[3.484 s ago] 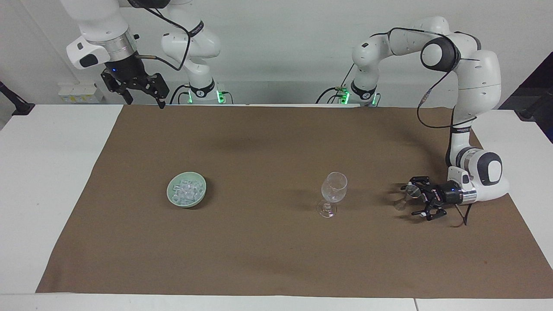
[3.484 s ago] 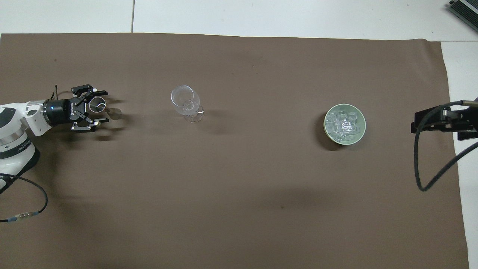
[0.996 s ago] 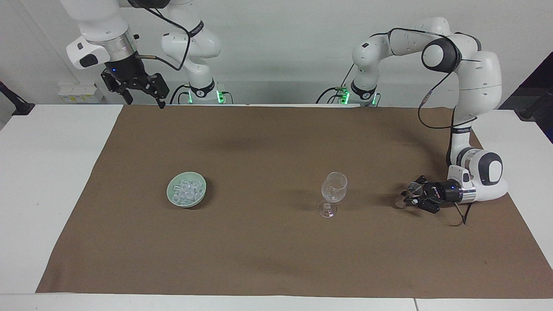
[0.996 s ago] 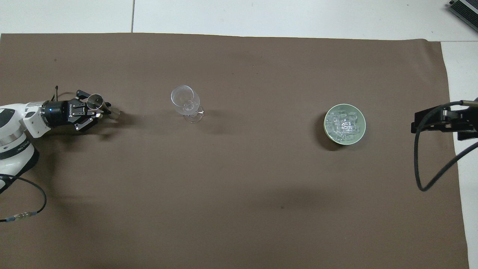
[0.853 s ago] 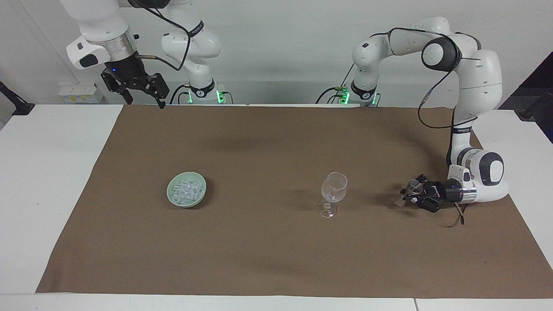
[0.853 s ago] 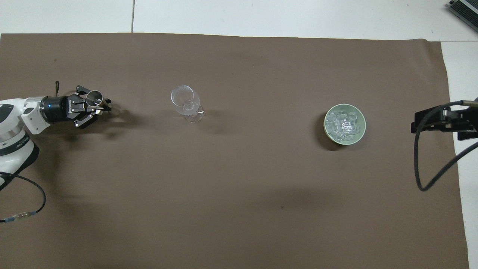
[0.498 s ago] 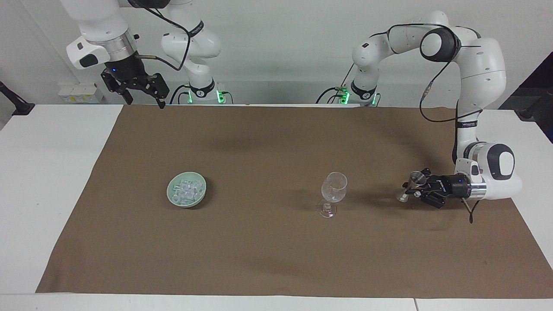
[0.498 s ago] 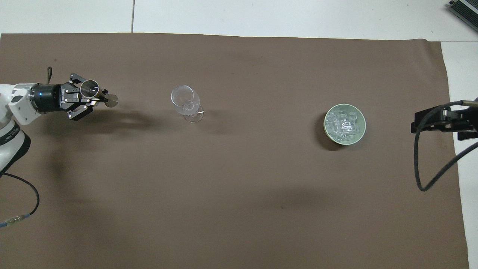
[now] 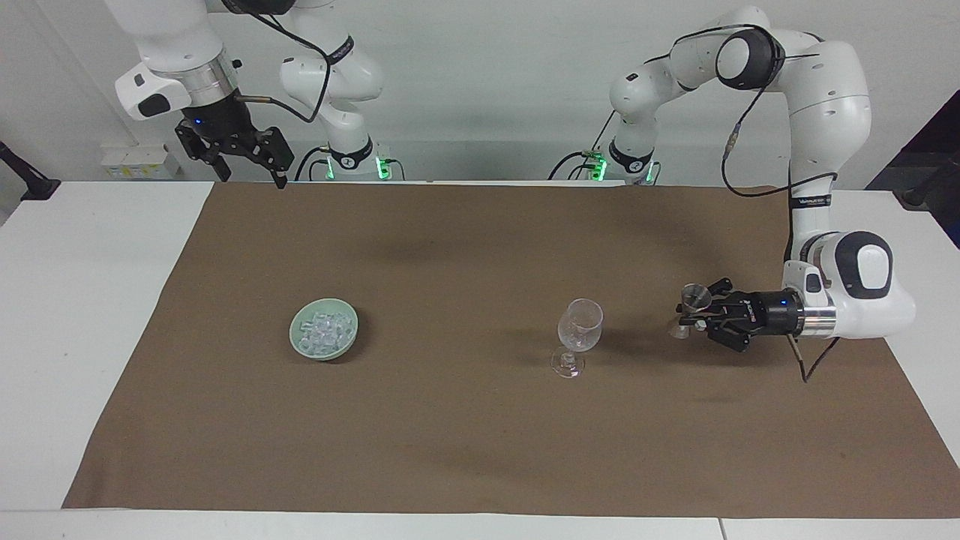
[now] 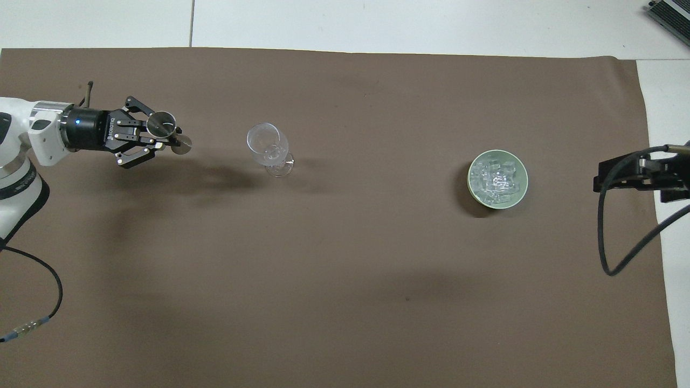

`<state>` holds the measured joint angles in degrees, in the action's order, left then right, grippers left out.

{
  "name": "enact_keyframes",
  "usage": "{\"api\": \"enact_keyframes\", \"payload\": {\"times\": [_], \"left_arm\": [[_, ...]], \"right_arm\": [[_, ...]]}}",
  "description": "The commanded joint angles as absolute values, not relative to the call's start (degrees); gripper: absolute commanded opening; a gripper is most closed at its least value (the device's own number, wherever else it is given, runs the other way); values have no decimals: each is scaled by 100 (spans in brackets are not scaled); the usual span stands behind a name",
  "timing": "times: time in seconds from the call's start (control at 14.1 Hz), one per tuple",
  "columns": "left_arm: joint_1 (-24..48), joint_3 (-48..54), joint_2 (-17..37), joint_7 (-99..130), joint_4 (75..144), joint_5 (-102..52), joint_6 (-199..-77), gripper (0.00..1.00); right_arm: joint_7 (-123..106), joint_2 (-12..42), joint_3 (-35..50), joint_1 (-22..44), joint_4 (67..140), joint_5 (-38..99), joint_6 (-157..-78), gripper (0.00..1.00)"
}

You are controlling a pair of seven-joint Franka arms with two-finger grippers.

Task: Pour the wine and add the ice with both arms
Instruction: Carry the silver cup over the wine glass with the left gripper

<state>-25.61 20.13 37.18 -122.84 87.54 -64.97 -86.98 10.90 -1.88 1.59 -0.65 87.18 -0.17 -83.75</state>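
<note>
Left arm holds small metal cup aloft beside wine glass.
Left gripper [image 9: 697, 319] clamped on metal cup [image 9: 690, 309], above brown mat [image 9: 465, 420]. Wine glass [image 9: 577, 335] upright mid-mat. Green bowl [image 9: 323, 329] holds ice [image 9: 324, 327]. Right gripper [image 9: 244, 154] waits raised, fingers spread.

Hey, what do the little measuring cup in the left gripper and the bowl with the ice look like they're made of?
Measuring cup: likely polished metal, silvery and shiny.
Bowl: pale green and opaque with a smooth look, perhaps glazed ceramic or plastic.
Ice: clear, glassy cubes.
</note>
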Motion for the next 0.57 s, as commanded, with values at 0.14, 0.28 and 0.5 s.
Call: {"api": "enact_keyframes", "payload": {"times": [0.14,0.28,0.5], "left_arm": [[-1926,1934,3349,-12226,8983,-6486,-9315,0],[-1750,1925,3270,-12217,8982,-6478,-9500,0],[-1644,1898,3191,-12199,8947,-6443,-9589,0]], "right_arm": [[1011,-211,211,-158,8701,35,-8341,100],[1011,-211,211,-158,8701,35,-8341,100],[1011,-211,202,-158,8701,35,-8341,100]]}}
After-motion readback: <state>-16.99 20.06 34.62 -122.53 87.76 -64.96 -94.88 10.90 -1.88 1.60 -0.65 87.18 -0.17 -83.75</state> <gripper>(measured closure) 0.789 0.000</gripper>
